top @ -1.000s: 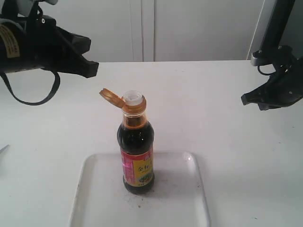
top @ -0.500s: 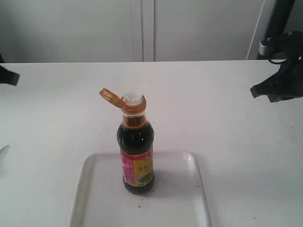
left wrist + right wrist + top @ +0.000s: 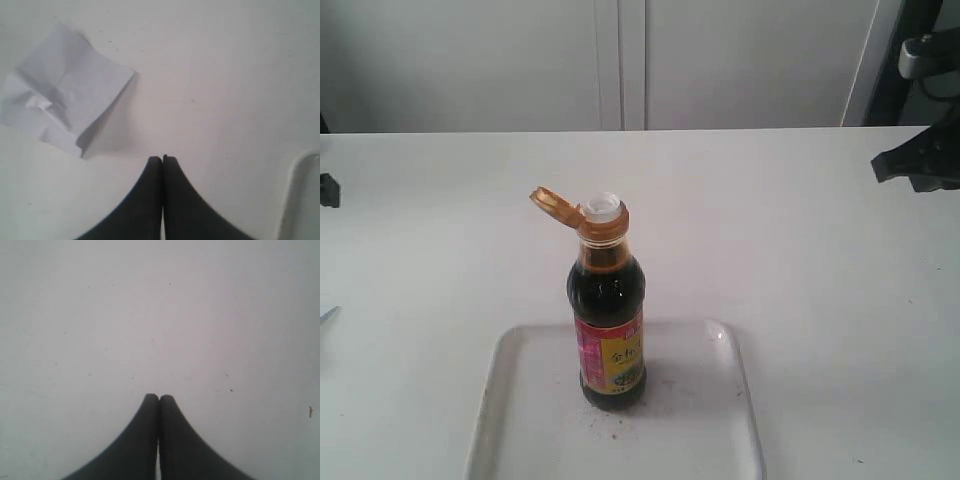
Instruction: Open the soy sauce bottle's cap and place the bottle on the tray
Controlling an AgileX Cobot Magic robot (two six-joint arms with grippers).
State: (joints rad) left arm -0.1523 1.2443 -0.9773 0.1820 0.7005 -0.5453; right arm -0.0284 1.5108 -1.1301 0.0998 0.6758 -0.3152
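The soy sauce bottle (image 3: 608, 325) stands upright on the white tray (image 3: 710, 420) near the front of the table. Its amber cap (image 3: 556, 206) is flipped back to the left on its hinge, and the white pour spout (image 3: 603, 208) is bare. My left gripper (image 3: 162, 159) is shut with nothing in it, over bare table beside the tray's corner (image 3: 300, 200); only a dark tip (image 3: 328, 190) of it shows at the exterior view's left edge. At the far right, well away from the bottle, my right gripper (image 3: 159, 397) is likewise shut and empty.
A crumpled white sheet of paper (image 3: 60, 105) lies on the table near the left gripper. White cabinet doors (image 3: 620, 60) stand behind the table. A dark arm mount (image 3: 920, 60) rises at the back right.
Both arms have drawn outward from the bottle: the left one has gone almost fully off the left edge, the right one further right and up. The bottle has not moved.
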